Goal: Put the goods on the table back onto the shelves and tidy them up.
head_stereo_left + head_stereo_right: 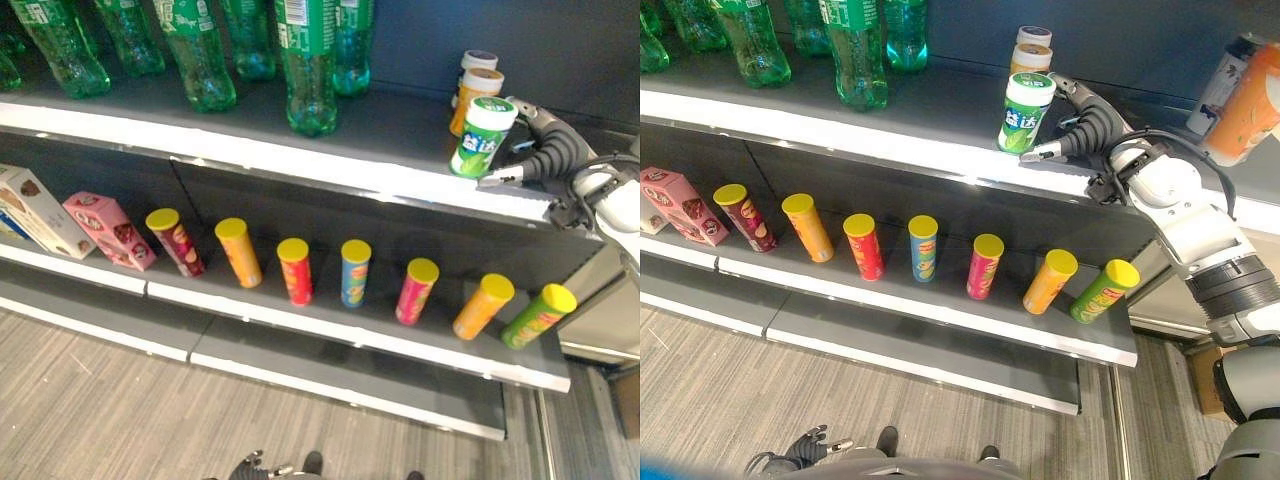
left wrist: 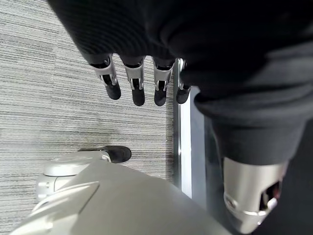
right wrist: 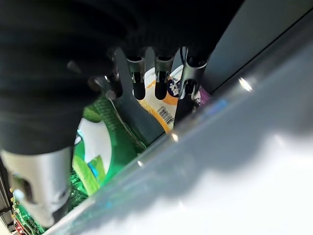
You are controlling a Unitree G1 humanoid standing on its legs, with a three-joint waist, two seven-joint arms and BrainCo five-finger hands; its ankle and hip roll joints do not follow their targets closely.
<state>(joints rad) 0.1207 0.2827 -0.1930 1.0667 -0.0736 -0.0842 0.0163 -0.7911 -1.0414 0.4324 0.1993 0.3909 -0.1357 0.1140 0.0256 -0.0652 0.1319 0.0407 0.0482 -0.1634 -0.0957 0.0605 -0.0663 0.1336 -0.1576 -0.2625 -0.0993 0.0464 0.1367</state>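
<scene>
A green-and-white canister [image 1: 1024,112] stands tilted near the front edge of the top shelf [image 1: 940,150], by an orange-and-white canister and a purple-and-white one behind it. My right hand [image 1: 1088,130] is right beside it, with straight fingers behind it and the thumb low along its base. The right wrist view shows the green canister [image 3: 100,156] between the thumb and the straight fingers [image 3: 139,81], with an orange canister [image 3: 159,110] past the fingertips. My left hand [image 2: 134,81] hangs low over the floor, fingers straight and holding nothing.
Several green bottles [image 1: 305,70] stand at the back left of the top shelf. Several yellow-capped tubes [image 1: 295,270] line the lower shelf, with a pink box [image 1: 108,230] and a white box [image 1: 35,212] at the left. An orange bottle [image 1: 1250,100] stands at the far right.
</scene>
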